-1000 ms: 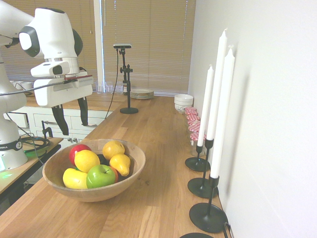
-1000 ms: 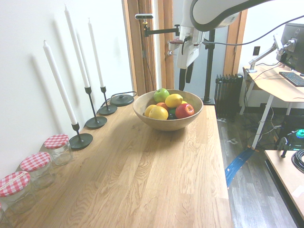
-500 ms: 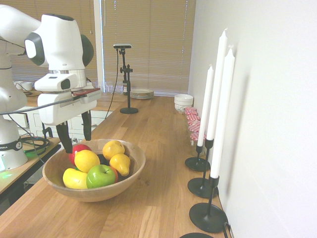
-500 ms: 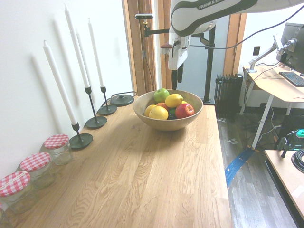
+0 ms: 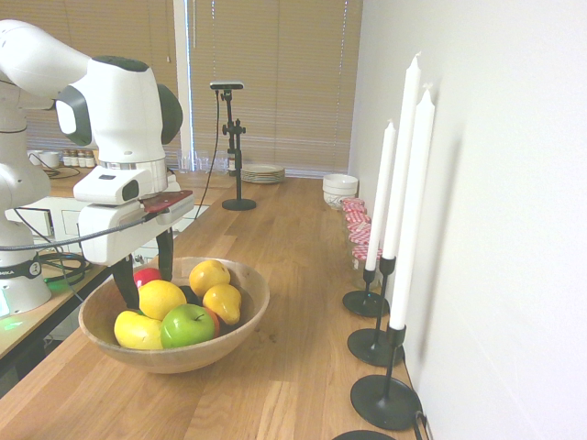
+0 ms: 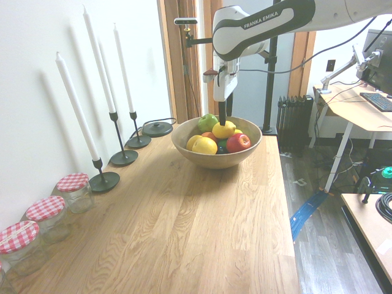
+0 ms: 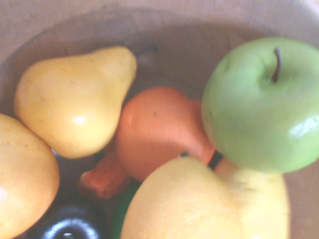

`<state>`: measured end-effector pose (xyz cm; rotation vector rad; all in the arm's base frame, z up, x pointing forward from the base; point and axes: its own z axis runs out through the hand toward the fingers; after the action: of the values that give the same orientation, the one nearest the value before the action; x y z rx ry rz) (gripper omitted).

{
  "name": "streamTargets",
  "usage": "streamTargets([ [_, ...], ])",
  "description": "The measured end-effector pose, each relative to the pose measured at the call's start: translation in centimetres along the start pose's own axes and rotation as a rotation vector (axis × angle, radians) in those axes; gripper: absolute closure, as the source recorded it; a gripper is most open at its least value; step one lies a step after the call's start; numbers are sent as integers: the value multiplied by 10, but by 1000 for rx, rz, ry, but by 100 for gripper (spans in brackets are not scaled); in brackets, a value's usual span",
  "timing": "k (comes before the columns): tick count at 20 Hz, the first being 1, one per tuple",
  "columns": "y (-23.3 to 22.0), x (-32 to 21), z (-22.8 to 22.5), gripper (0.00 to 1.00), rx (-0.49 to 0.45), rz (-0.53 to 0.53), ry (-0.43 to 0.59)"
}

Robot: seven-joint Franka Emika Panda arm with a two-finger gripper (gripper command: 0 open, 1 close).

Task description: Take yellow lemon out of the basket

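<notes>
Wooden basket (image 5: 240,310) stood at lower left of the first exterior view, on a wooden counter (image 5: 293,275). Contents: yellow lemon (image 5: 161,298) at left centre of the pile, green apple (image 5: 186,324) in front, pear (image 5: 223,302) to its right, a paler yellow fruit (image 5: 138,330) at front left, a red apple (image 5: 145,275) behind, another yellow fruit (image 5: 209,274) at the back. Gripper (image 5: 145,273) pointed down into the basket, fingers spread, one either side of the lemon's far portion, nothing pinched. Three white candles (image 5: 404,156) in black holders lined the right wall. Wrist view showed the lemon (image 7: 182,201) close, among the pear (image 7: 75,99), green apple (image 7: 261,104) and an orange fruit (image 7: 159,129).
</notes>
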<state>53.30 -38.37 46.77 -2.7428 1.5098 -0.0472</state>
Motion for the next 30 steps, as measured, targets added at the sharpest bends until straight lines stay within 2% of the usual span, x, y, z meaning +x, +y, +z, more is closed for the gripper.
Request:
streamTargets([
  [4,0,-1,23,0,-13,-1,-23],
  [5,-2,-2,25,100,-14,-3,-25],
  [24,-19,-7,23,100,-2,-32,-8],
  [27,-20,-11,5,100,14,-36,11],
  [30,-30,-28,-43,100,46,-62,39],
])
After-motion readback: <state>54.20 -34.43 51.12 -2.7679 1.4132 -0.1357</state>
